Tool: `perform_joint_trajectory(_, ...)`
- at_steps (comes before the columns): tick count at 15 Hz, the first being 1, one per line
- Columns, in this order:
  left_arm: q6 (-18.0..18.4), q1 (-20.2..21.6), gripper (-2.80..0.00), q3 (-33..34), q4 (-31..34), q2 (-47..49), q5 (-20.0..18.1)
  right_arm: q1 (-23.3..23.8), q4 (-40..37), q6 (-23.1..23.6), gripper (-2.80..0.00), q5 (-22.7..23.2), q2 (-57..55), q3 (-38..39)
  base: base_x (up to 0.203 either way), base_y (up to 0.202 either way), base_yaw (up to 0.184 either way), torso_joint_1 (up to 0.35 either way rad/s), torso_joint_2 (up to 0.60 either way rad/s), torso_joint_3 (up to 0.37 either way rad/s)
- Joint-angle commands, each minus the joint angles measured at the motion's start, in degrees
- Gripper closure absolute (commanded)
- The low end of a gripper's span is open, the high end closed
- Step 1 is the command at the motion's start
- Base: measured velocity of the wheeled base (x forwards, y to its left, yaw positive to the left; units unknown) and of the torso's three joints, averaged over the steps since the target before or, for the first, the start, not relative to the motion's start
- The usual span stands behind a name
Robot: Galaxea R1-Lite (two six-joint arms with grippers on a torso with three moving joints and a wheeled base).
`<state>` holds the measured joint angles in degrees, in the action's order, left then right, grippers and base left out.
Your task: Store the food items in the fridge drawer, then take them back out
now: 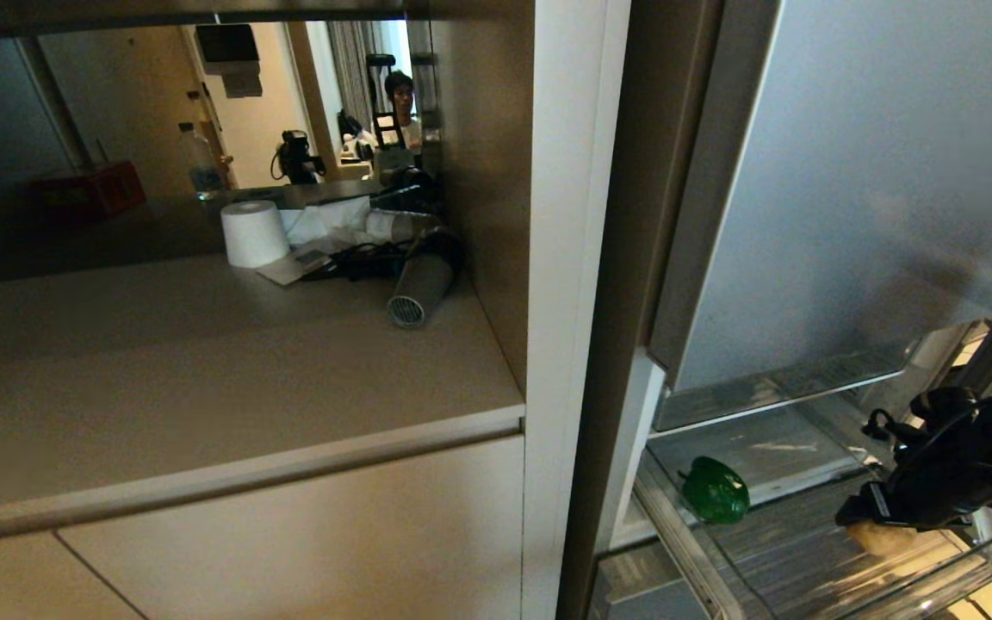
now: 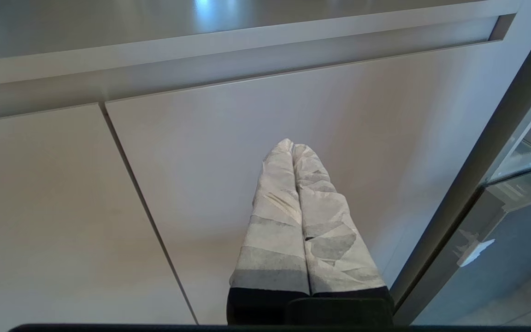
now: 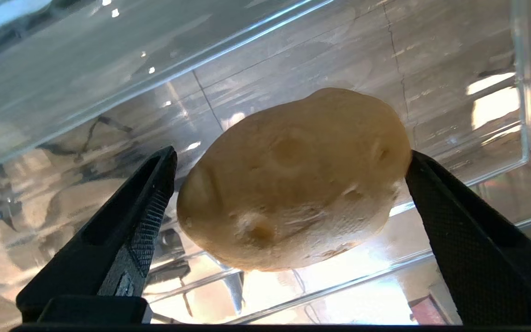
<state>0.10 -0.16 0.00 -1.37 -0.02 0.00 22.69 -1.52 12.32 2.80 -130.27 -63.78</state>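
Right now, by item:
Right gripper (image 3: 288, 193): down inside the fridge drawer (image 1: 815, 551), its black fingers (image 3: 141, 216) spread wide to either side of the potato (image 3: 293, 180).
Finger contact: one finger sits against the potato's end, while a narrow gap shows at the other; nothing is clamped.
Potato: lying on the drawer's clear ribbed floor toward its front right, mostly hidden under the gripper in the head view (image 1: 879, 536).
Bell pepper (image 1: 714, 490): on the drawer floor near the left wall, well apart from the potato.
Fridge drawer: pulled out below the grey fridge door (image 1: 875, 189).
Left gripper (image 2: 293, 152): parked in front of a pale cabinet front (image 2: 201, 161), its white-wrapped fingers (image 2: 274, 207) pressed together, holding nothing.
Desk (image 1: 203, 362): left of the fridge, carrying a paper roll (image 1: 253, 232) and a hair dryer (image 1: 423, 280).
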Motion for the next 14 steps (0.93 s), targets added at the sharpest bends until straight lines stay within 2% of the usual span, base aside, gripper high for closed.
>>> perform_joint_trajectory(1,0.0,-0.1,0.0,0.5,0.0,0.0,0.0,-0.1,-0.2,0.3,-2.8,0.1,0.2,0.3,0.0,0.0,0.0,0.0,0.0,0.0)
perform_joint_trajectory(12,0.0,-0.1,0.0,0.6,0.0,0.0,-0.1,0.0,-0.1,0.3,-2.8,-0.1,-2.2,-0.7,0.0,0.0,0.0,0.0,0.0,0.0)
perform_joint_trajectory(13,0.0,0.0,0.0,0.6,0.0,0.0,0.0,0.0,-0.1,0.3,0.0,-0.1,-2.3,-1.0,0.0,0.0,0.0,0.0,0.0,0.0)
perform_joint_trajectory(14,0.0,0.0,0.0,0.6,0.0,0.0,0.0,0.0,-0.1,0.3,0.0,-0.1,-2.3,-1.0,0.0,0.0,0.0,0.0,0.0,0.0)
